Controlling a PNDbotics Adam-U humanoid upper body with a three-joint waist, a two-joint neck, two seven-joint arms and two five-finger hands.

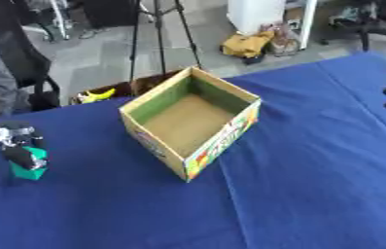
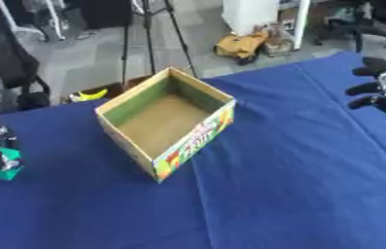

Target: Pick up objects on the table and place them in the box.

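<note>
**poster1:** Green block (image 1: 31, 164) down at the far left of the blue table (image 1: 315, 194), already under the left hand (image 1: 19, 146). Dark fingers (image 1: 17, 158) curled down over its top, so looks like a grasp on it, though can't tell if the base is off the cloth yet. No clear long axis, just a chunky little thing, roughly upright.

**poster2:** And the box (image 1: 192, 124)?

**poster1:** Sits mid-table, open top, turned corner-on to the robot, looks empty inside. Lies to the right of the block and a bit farther back, well apart from it. So probably: lift, carry right over the near-left wall, drop in.

**poster2:** Right hand (image 2: 383, 90) any use?

**poster1:** Nope, way off at the right edge, other side of the box. Fingers spread and relaxed, holding nothing. Left hand clearly nearer.
</note>
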